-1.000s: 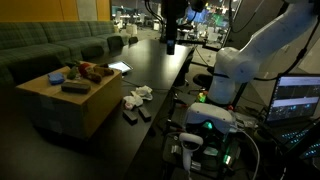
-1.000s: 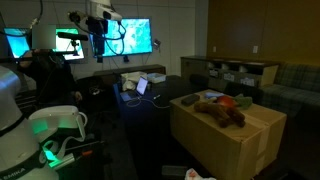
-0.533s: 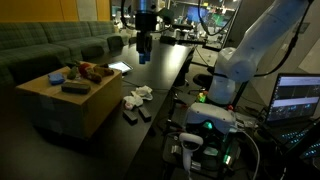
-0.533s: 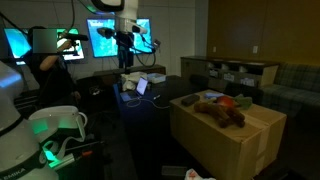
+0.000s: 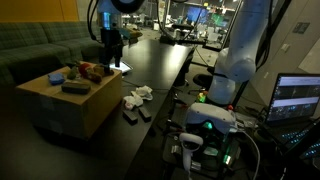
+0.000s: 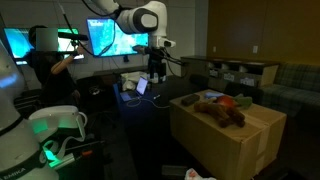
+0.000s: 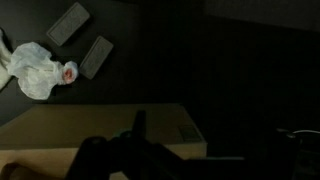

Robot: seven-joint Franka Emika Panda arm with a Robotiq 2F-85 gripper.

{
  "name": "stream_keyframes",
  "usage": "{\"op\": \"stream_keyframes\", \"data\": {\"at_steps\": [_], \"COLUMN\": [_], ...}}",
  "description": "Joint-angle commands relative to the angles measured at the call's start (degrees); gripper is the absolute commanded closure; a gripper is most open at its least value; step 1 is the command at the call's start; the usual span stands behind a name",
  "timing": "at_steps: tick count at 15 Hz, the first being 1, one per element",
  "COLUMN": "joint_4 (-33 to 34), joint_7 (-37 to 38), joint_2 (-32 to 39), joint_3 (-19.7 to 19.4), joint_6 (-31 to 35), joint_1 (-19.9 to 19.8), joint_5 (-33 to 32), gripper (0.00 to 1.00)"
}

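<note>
My gripper [image 5: 112, 52] hangs in the air beyond the far edge of a cardboard box [image 5: 62, 108], above the black table; it also shows in an exterior view [image 6: 155, 68]. Nothing shows in it, and its jaws are too dark and small to read. On the box lie a brown stuffed toy [image 5: 94, 71], a grey flat object [image 5: 75, 87] and a small blue thing. The toy [image 6: 221, 113] and box [image 6: 230, 140] show in both exterior views. The wrist view is very dark: one finger [image 7: 138, 126] stands as a silhouette over the box top [image 7: 90, 132].
A crumpled white cloth [image 5: 137, 96] and two dark flat rectangles [image 5: 135, 115] lie on the black table [image 5: 160, 70]; the wrist view shows them too, cloth [image 7: 38, 72] and rectangles [image 7: 97, 56]. A green sofa [image 5: 40, 45] stands behind the box. The robot base [image 5: 235, 70] and a laptop [image 5: 298, 98] stand nearby.
The arm has swung across the black table toward the cardboard box, and the gripper has come lower. The things on the box and the table have not moved.
</note>
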Motion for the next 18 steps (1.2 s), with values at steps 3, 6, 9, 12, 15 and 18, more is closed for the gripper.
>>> {"op": "stream_keyframes", "data": {"at_steps": [3,6,9,12,15,18], "joint_4": [13.2,17.0,20.0,21.9,23.5,24.0], "joint_7": [9.3,11.7,13.6,14.9,16.4,18.2], "joint_2": [13.6,18.1,22.0,24.6,26.7,28.2], "joint_3": [-3.4,-5.8,-8.2,-10.4,-12.7,-15.2], "joint_6": [5.0,8.0,10.1,12.5,15.1,17.6], "joint_1": [0.9,1.5,2.3,2.7,3.2,3.6], "joint_5": [-9.6,-13.2,-16.1,-17.7,-19.4,-21.0], "gripper": [0.0,0.0,0.0,0.0,0.0,0.0]}}
